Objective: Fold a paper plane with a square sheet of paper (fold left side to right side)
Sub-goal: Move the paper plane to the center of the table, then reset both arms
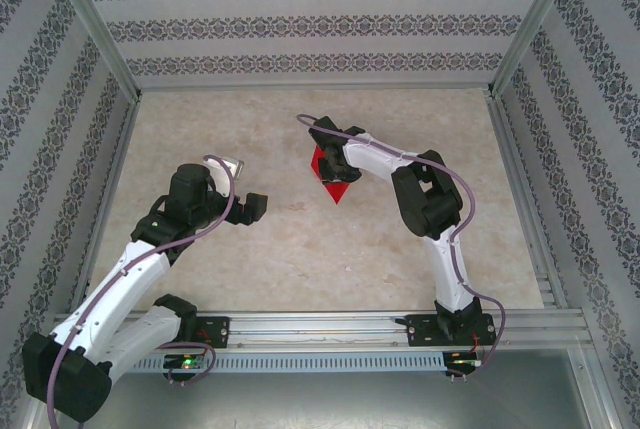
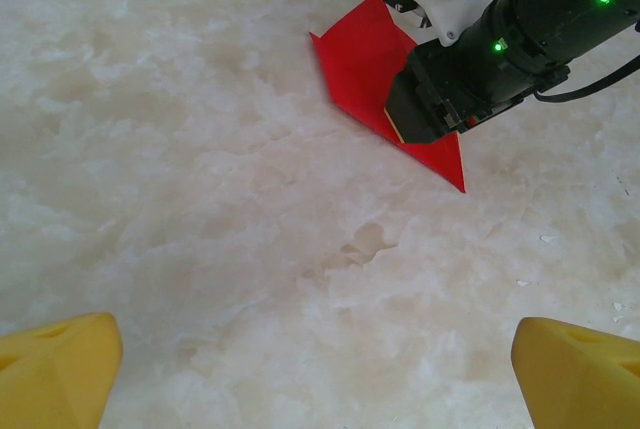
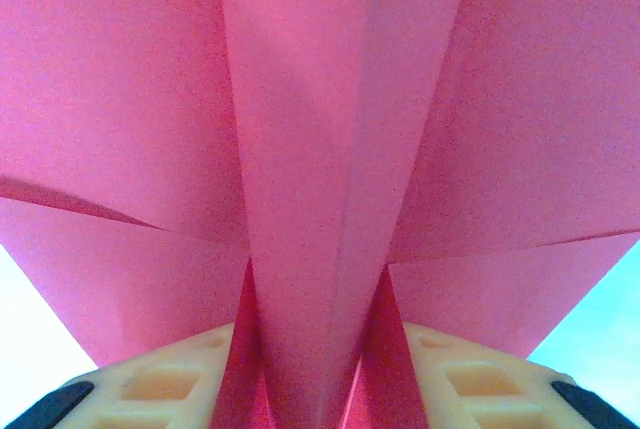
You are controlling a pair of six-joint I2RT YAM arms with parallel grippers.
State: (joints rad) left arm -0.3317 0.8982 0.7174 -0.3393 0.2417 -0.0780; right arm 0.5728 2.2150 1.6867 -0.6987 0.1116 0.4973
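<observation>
The right gripper [image 1: 327, 162] points down at mid-table. Its yellow fingers [image 3: 170, 381] sit either side of the plane's [image 1: 336, 192] middle fold and seem to pinch it, though the wrist view is too close to be sure. The plane is red and lies flat under that gripper, its sharp tip sticking out towards the near edge. The gripper's black body covers part of the plane's middle in the left wrist view, and the right arm [image 1: 425, 199] crosses over its far end in the top view.

The left gripper [image 1: 256, 207] is spread wide with nothing between its fingers. It is well apart from the plane, to its left, and faces it.

The table [image 1: 300, 269] is pale, mottled like marble, and bare around the plane. Striped patterned walls [image 1: 300, 29] close in three sides, with metal posts at the corners and a metal rail [image 1: 320, 327] along the near edge carrying both bases.

One plane, two arms, two grippers.
</observation>
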